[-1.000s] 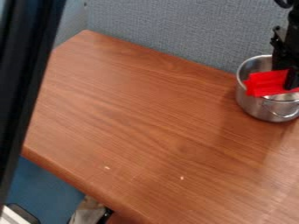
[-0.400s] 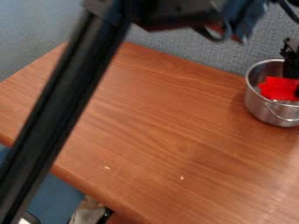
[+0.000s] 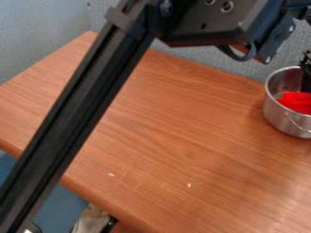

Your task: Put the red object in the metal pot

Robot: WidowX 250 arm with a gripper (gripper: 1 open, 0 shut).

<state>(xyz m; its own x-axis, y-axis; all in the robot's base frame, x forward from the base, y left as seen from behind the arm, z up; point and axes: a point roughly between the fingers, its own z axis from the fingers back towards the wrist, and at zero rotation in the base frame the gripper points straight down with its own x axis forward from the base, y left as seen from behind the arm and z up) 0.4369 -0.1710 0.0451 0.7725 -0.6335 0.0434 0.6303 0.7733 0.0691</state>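
The metal pot stands at the right edge of the wooden table, partly cut off by the frame. The red object sits inside it, tilted against the far wall. My gripper reaches down into the pot from above at the very edge of the view. Only a dark finger shows, meeting the top of the red object and apparently still shut on it. The rest of the gripper is out of frame.
A thick dark arm link crosses the view diagonally from the lower left to the upper right, hiding much of the table. A blue-grey wall stands behind. The table's front edge runs along the lower left.
The pot and red object sit further right in the view than before. The dark arm link has swung across to cover more of the frame. The red object sits lower in the pot.
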